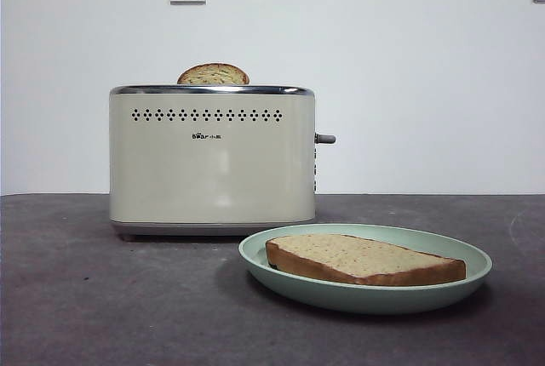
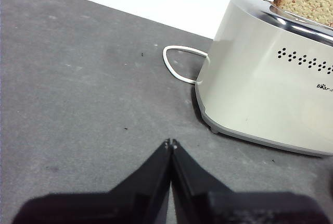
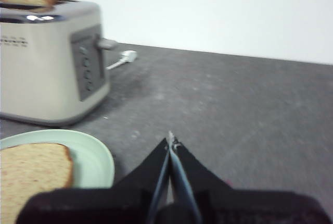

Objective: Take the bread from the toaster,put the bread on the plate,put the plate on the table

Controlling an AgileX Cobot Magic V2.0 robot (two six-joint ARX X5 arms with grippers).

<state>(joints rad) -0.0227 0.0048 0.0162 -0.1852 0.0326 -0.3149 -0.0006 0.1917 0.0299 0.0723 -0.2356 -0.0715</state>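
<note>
Both black pincers are clenched with nothing between the jaws: the left pincer [image 2: 170, 143] hangs low over the bare dark grey matte desk [image 2: 78, 104], on the side of the boxy cream toaster with the chrome top rim [image 2: 265, 88] where a white cable [image 2: 177, 62] lies, and the right pincer [image 3: 170, 139] hangs over the desk on the lever side, just beside the round shallow mint-green plate with a raised rim [image 3: 96, 156]. Neither touches anything, and in the front view no arm shows, the left one waits while the right one moves, both held back and pointing forward and down.

On this plate, which stands on the desk in front of the toaster and toward its lever [image 1: 325, 138], the wide slice of speckled tan bread with a dark brown crust [image 1: 362, 260] lies flat. A second slice with a rounded dome top [image 1: 213, 74] stands in the toaster slot.

By my judgement the bread is light, a little stiff at the crust and soft, crumbly in the middle, so a gentle hold across the crust edge is better than a hard squeeze. The plate looks smooth and rigid, maybe slippery; its raised rim is the natural place to take it, on the side near the right pincer
</note>
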